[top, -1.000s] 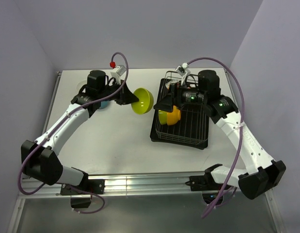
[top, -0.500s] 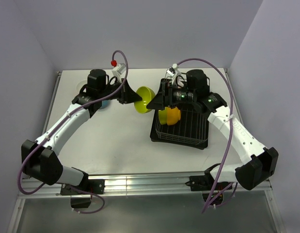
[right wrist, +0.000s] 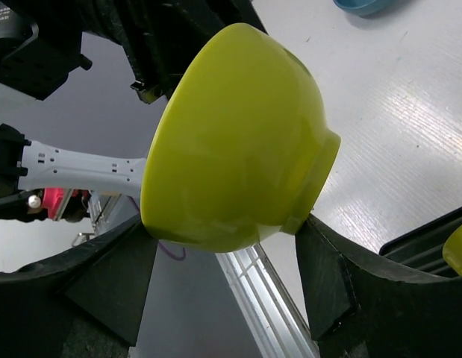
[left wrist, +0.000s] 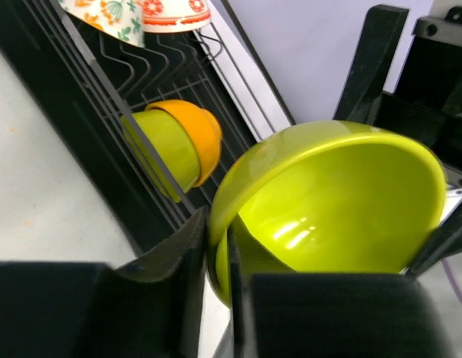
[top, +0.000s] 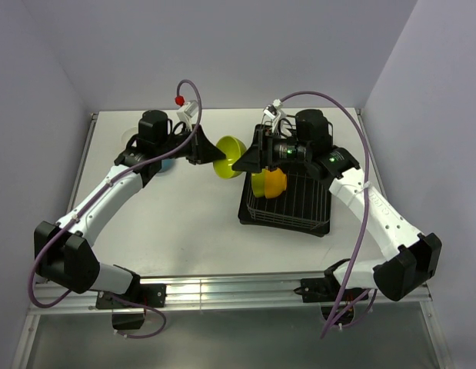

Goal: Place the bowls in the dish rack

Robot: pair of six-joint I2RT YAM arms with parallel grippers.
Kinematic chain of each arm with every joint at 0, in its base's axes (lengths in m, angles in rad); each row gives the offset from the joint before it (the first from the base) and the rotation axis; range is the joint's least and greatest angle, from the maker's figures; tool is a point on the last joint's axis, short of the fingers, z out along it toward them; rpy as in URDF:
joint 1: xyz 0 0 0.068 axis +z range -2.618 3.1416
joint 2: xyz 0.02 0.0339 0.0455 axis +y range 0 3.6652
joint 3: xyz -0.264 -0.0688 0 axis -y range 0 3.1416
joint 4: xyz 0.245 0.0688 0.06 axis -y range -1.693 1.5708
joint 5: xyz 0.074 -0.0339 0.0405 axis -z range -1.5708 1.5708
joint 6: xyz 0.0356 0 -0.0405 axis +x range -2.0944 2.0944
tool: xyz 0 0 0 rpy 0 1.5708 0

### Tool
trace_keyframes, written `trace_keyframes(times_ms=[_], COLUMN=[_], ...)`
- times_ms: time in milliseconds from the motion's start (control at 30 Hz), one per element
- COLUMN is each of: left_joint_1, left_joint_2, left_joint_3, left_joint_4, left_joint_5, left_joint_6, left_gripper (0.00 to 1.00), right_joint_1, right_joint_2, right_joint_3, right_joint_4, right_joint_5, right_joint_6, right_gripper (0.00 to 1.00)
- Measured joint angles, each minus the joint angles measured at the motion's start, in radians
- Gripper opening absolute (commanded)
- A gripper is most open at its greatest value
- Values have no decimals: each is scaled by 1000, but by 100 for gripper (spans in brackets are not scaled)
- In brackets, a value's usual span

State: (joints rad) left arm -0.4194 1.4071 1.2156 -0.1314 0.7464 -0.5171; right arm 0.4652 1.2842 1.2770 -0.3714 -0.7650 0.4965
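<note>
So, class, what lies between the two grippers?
A lime bowl, rim pinched in the left gripper's jaws, base between the right gripper's; top view shows it.

Bright, even overhead light; soft shadows; glare spots inside lime bowl (left wrist: 328, 209); wrist-view foregrounds blurred.

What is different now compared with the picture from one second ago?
The right gripper moved left from over the dish rack and closed around the lime green bowl. The left gripper keeps its pinch on that bowl's rim; the orange bowl in the rack has not moved.
</note>
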Motion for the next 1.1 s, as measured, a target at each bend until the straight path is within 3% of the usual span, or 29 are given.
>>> trace_keyframes(times_ms=[67, 100, 200, 267, 300, 533, 700, 1100], left_joint_1=[0, 0, -3, -3, 0, 48, 76, 77], left_joint_2=[0, 0, -3, -4, -4, -23, -34, -36], left_joint_3=[0, 0, 0, 0, 0, 1, 1, 1], left_joint_4=[0, -2, -12, -21, -26, -84, -101, -105], left_joint_5=[0, -1, -7, -13, -17, -62, -82, -81], left_joint_6=[2, -4, 6, 8, 8, 37, 53, 63], left_gripper=[46, 62, 83, 86, 97, 100, 99, 99], right_joint_1=[0, 0, -3, -13, -22, -172, -286, -302], right_joint_2=[-1, -1, -10, -29, -41, -142, -193, -105], right_joint_3=[0, 0, -2, -9, -12, -29, -66, -113], right_joint_4=[-1, -5, -19, -33, -44, -168, -287, -415], right_joint_5=[5, 14, 39, 48, 51, 101, 240, 502], right_joint_6=[-3, -8, -24, -35, -44, -151, -259, -343], right_gripper=[0, 0, 0, 0, 0, 0, 0, 0])
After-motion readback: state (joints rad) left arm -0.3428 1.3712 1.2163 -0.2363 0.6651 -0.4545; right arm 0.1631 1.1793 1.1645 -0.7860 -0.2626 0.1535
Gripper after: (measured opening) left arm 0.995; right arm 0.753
